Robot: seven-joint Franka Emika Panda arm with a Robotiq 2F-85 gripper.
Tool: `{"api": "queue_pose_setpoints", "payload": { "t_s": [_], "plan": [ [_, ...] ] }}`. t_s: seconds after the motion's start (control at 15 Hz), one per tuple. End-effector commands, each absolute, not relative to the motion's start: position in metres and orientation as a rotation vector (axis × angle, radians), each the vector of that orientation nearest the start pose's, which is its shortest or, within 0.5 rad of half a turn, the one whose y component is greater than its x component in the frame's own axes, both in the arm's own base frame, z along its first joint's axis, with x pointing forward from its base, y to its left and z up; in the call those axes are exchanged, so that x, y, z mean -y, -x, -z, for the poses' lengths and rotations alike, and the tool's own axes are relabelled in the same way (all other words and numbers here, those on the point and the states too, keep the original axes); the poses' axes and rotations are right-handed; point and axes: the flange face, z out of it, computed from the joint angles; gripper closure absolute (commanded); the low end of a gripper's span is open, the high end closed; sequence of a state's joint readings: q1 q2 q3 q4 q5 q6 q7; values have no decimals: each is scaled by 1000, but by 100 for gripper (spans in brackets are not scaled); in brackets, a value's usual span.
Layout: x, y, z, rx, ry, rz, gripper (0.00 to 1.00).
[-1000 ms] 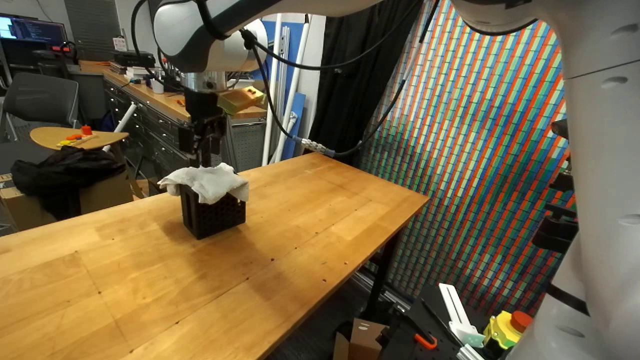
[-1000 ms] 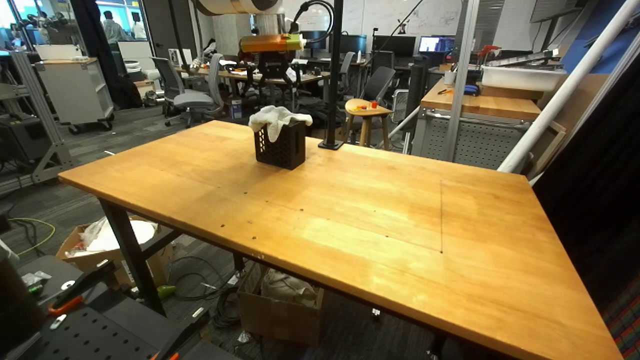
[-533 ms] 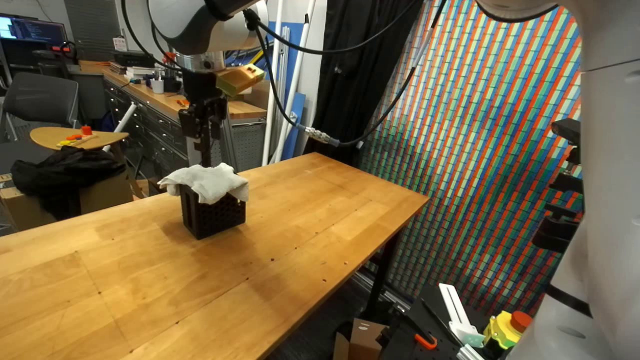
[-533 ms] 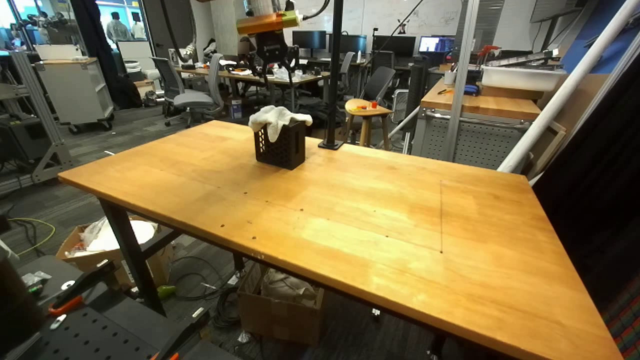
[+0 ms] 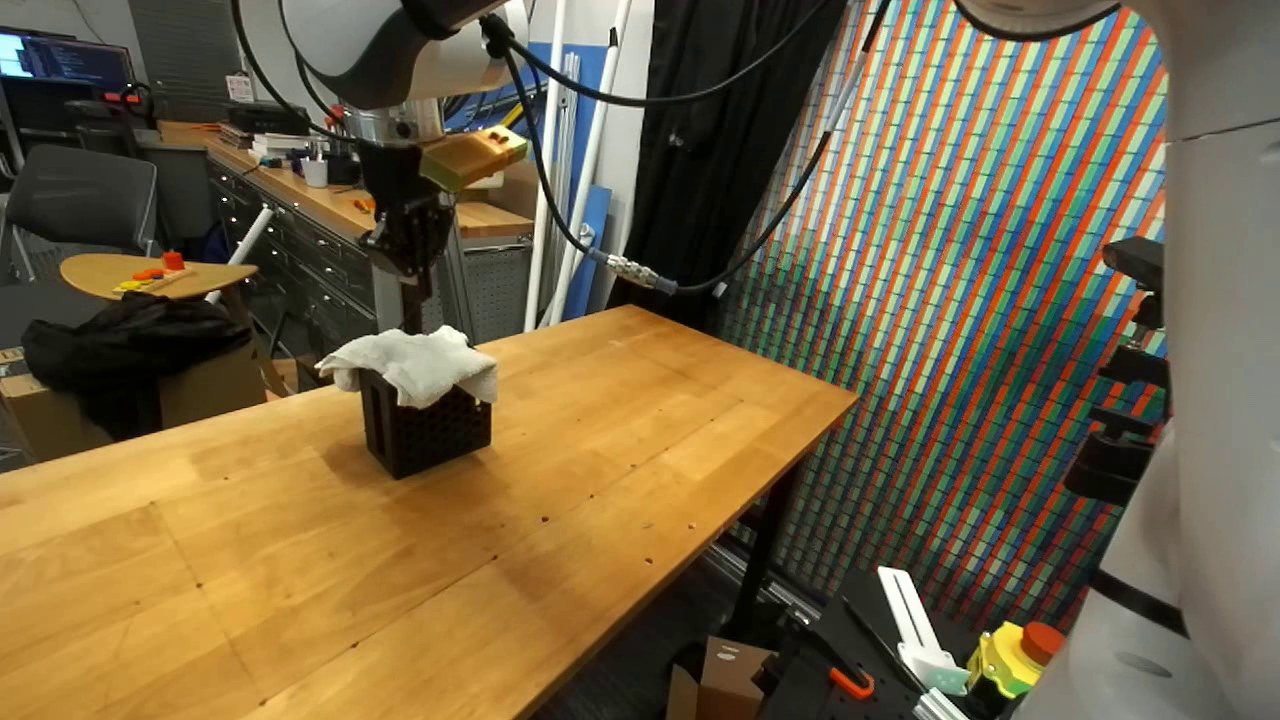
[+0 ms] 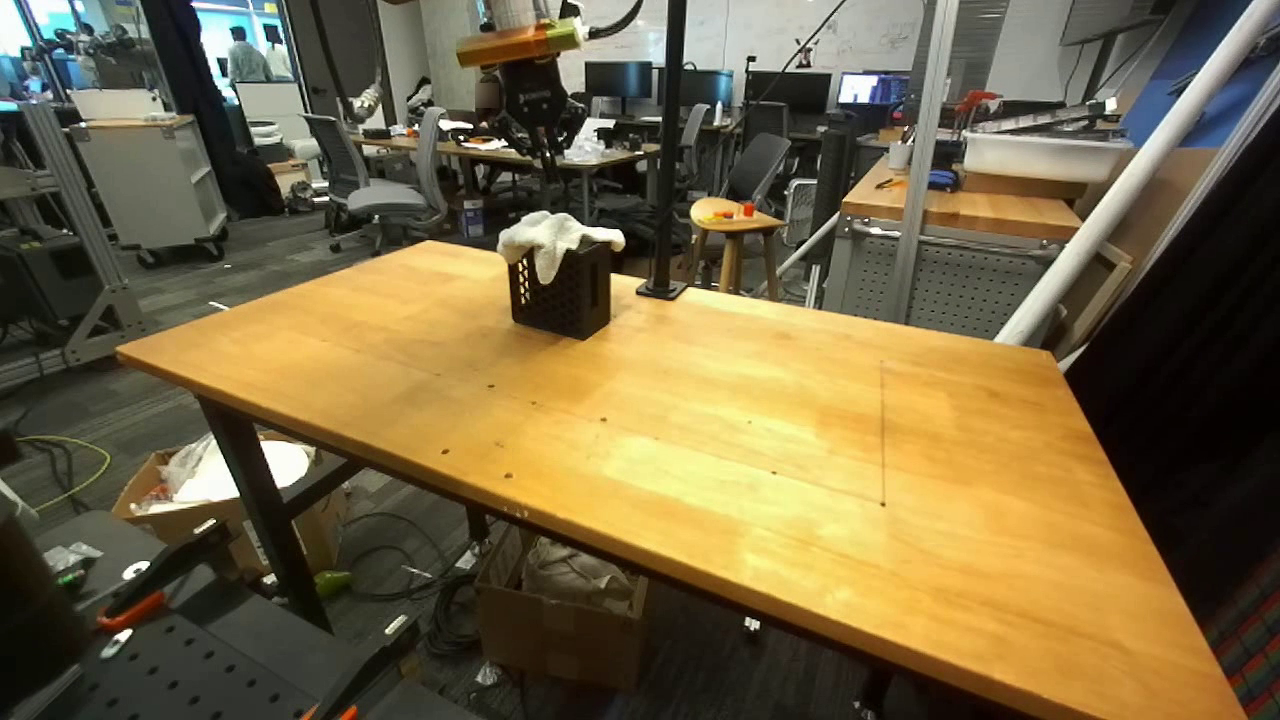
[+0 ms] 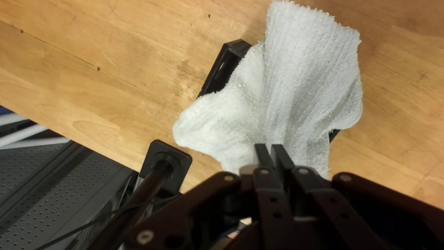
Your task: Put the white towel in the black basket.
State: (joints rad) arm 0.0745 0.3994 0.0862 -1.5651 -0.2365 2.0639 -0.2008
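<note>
The white towel (image 5: pixel 415 365) lies crumpled across the top of the black basket (image 5: pixel 430 438), its corners hanging over the sides. In an exterior view, a flap of the towel (image 6: pixel 552 243) droops down the openwork wall of the basket (image 6: pixel 580 300). Seen from above in the wrist view, the towel (image 7: pixel 305 80) hides most of the opening; a dark edge of the basket (image 7: pixel 223 67) shows at its upper left. My gripper (image 7: pixel 270 146) hangs above the towel, apart from it. Its fingers (image 7: pixel 284 158) are drawn almost together with only a sliver of space and nothing between them.
The basket stands on a wooden table (image 6: pixel 760 400) near its far edge. Close beside it rises a black post (image 6: pixel 672 150) on a square base (image 7: pixel 149 166). Behind the table are a small stool (image 6: pixel 735 215) and a workbench (image 6: pixel 990 215).
My gripper has risen from the towel and shifted slightly sideways. Its fingers, spread apart half a second ago, have come together. Towel and basket have stayed put.
</note>
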Motion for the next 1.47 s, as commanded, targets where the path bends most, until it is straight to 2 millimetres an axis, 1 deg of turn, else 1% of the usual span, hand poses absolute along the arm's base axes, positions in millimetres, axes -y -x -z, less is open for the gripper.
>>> {"api": "queue_pose_setpoints", "payload": {
  "t_s": [0.0,0.2,0.53,0.93,1.2,1.4],
  "plan": [
    [-91,-682,-427,636,3251,171,100],
    [-90,-685,-414,553,3230,167,100],
    [-85,-692,-383,442,3173,141,100],
    [-69,-700,-350,407,3144,118,100],
    [-65,-700,-320,404,3102,39,100],
    [-76,-695,-289,438,3018,-44,100]
  ]
}}
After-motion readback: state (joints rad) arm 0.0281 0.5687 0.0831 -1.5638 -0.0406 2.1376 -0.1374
